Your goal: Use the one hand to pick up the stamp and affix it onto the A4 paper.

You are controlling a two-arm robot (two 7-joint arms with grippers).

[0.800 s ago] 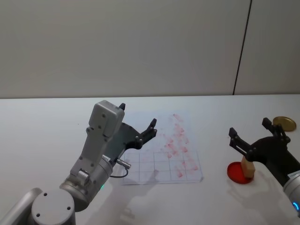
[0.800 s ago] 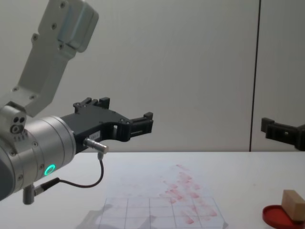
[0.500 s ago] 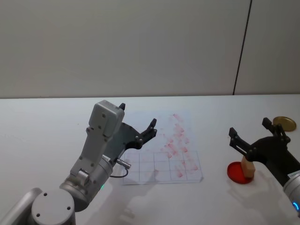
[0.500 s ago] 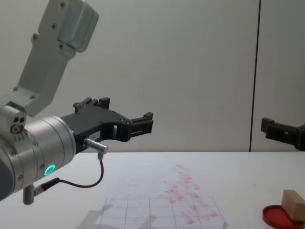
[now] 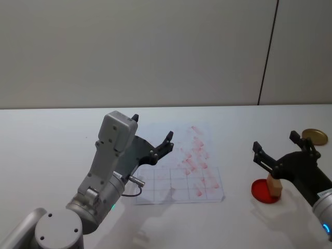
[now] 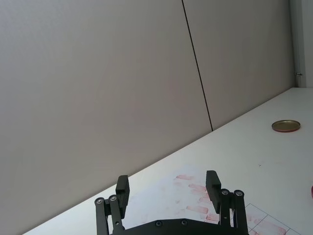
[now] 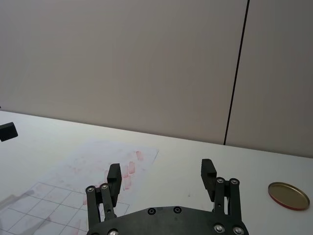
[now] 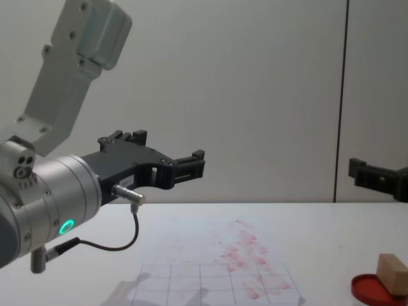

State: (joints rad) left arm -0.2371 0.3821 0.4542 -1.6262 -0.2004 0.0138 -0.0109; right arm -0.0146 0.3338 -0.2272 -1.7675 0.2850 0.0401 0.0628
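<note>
Nothing is moving that you can notice since the earlier frames: both arms are holding the same pose and the things on the table are lying where they were.

Your right gripper [image 5: 275, 140] is hovering with its jaws spread wide and nothing between them; the right wrist view is showing the same gap. The stamp [image 5: 274, 185] is waiting below this gripper, a little back from the fingertips toward the wrist. It is standing on the red ink pad dish [image 5: 261, 189], at the edge of the dish on the gripper's right side. I am judging that it is resting there so its face is taking ink. The dish is holding only this block. A round gold lid [image 5: 315, 136] is lying flat beyond the gripper, on its right, well apart from the dish.

The A4 paper [image 5: 166, 181] is lying to the left of the right gripper, near but not touching the dish, so the carry is probably short.

Your left gripper [image 5: 152, 127] is also released. It is hanging high over the paper's near left part, and I am judging it idle.
</note>
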